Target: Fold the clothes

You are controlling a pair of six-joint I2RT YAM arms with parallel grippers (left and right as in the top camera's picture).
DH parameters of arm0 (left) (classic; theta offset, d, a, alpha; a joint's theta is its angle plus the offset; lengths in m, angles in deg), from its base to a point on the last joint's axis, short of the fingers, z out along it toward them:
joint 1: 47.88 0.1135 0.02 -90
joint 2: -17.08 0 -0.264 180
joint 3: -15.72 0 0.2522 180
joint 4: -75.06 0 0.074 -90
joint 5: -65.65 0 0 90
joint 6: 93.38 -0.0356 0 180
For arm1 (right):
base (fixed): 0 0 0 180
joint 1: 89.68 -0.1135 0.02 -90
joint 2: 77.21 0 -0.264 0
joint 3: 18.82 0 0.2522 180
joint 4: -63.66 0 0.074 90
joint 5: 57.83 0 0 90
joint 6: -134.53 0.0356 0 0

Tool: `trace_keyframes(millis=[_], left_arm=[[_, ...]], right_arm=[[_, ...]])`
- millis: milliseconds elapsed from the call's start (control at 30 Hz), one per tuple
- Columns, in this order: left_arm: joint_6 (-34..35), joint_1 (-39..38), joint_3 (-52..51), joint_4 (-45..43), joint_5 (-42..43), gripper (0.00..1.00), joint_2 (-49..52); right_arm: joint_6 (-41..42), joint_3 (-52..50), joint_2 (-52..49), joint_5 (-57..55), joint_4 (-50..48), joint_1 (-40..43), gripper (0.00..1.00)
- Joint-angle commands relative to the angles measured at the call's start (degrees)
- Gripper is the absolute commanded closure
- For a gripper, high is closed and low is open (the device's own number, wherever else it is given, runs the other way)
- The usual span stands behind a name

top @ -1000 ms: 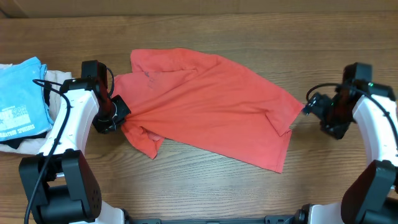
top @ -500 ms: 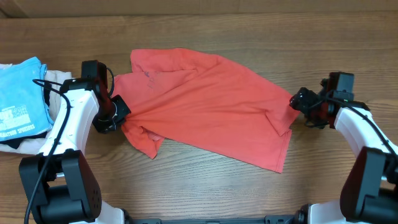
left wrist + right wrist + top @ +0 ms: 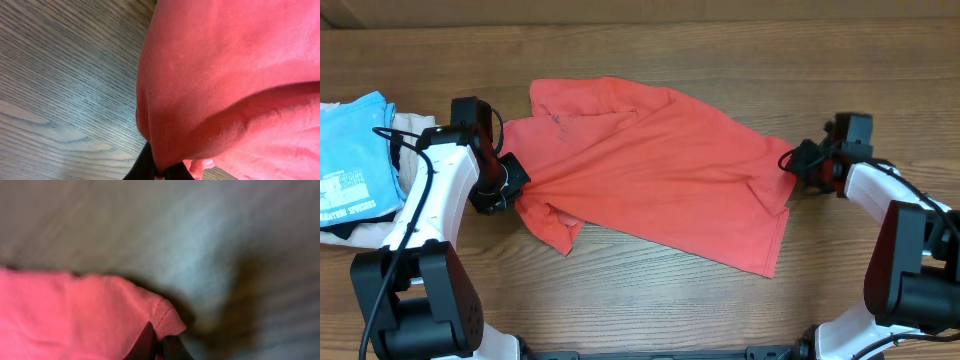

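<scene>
On the wooden table (image 3: 650, 310) the coral-red T-shirt (image 3: 660, 170) lay rumpled at mid-table. It looked soft, light and likely to sag, and was best held by its edges. The left gripper (image 3: 512, 182) and right gripper (image 3: 790, 163) had their jaws closed on opposite edges.

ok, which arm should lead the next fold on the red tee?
Probably right: right fingers pinch a clean hem corner of the red tee; left fingers hold bunched fabric at its other side.

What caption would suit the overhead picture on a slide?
Left pincer and right pincer each grip an opposite edge of a rumpled coral-red T-shirt spread on a wooden table.
</scene>
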Motion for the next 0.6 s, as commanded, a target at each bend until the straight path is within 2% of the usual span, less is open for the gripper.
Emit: trace_keyframes(millis=[0, 100, 133, 233, 300, 433, 500, 567], left_arm=[[-1.18, -0.02, -0.24, -0.09, -0.79, 0.96, -1.31], [-1.18, -0.02, -0.24, -0.11, -0.79, 0.96, -1.31], [-1.18, -0.02, -0.24, -0.09, -0.81, 0.96, -1.31], [-1.2, -0.02, -0.24, -0.07, -0.81, 0.96, -1.31], [-1.2, -0.02, -0.24, -0.13, -0.81, 0.96, -1.31], [-1.22, -0.02, -0.24, -0.57, -0.81, 0.96, -1.31], [-1.22, -0.02, -0.24, -0.79, -0.81, 0.95, -1.31], [-1.22, -0.02, -0.24, -1.2, -0.81, 0.95, -1.31]], right_arm=[[-0.13, 12.17, 1.16, -6.88, -2.78, 0.22, 0.96], [-0.17, 24.55, 1.16, -12.79, -1.7, 0.22, 0.95], [-0.15, 26.84, 1.16, -12.7, -0.61, 0.26, 0.84], [-0.17, 30.82, 1.16, -12.5, 6.75, 0.26, 0.28], [-0.17, 30.99, 1.16, -12.57, 15.04, 0.26, 0.05], [-0.15, 29.53, 1.14, -12.48, 29.9, 0.17, 0.0], [-0.2, 28.61, 1.11, -12.41, 33.92, -0.09, 0.0], [-4.98, 27.26, 1.11, -9.09, 35.87, -0.59, 0.0]])
